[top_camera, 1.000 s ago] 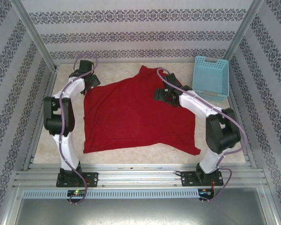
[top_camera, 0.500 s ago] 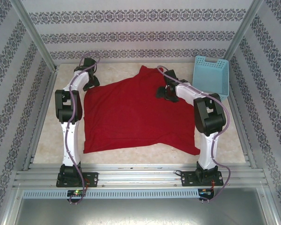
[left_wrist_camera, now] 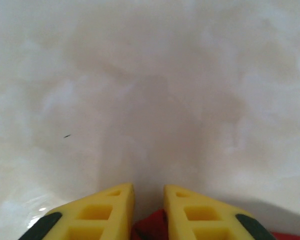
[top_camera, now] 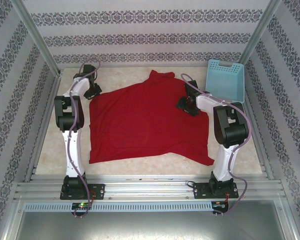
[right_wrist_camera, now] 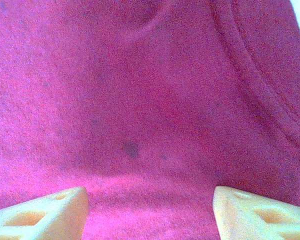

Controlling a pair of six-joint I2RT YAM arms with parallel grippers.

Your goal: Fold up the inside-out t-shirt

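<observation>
The inside-out t-shirt (top_camera: 145, 120) lies spread out, red and plain, over the middle of the table. My left gripper (top_camera: 93, 91) sits at the shirt's far left corner. In the left wrist view its yellow fingers (left_wrist_camera: 115, 210) stand close together, a bunch of red t-shirt cloth (left_wrist_camera: 152, 227) pinched low between them, over bare pale tabletop. My right gripper (top_camera: 186, 105) rests low over the shirt's far right part. Seen from the right wrist, the right gripper (right_wrist_camera: 149, 192) is open, its fingers wide apart just above the t-shirt cloth (right_wrist_camera: 140, 100), beside a hem seam (right_wrist_camera: 262, 100).
A light blue plastic basket (top_camera: 225, 82) stands at the far right corner, close to the right arm. Patterned walls and metal posts enclose the table (top_camera: 55, 145). Bare tabletop runs along the left side and in front of the shirt.
My left gripper's jaws have narrowed onto the shirt's far left corner. My right gripper has come down low over the shirt's far right part, staying open.
</observation>
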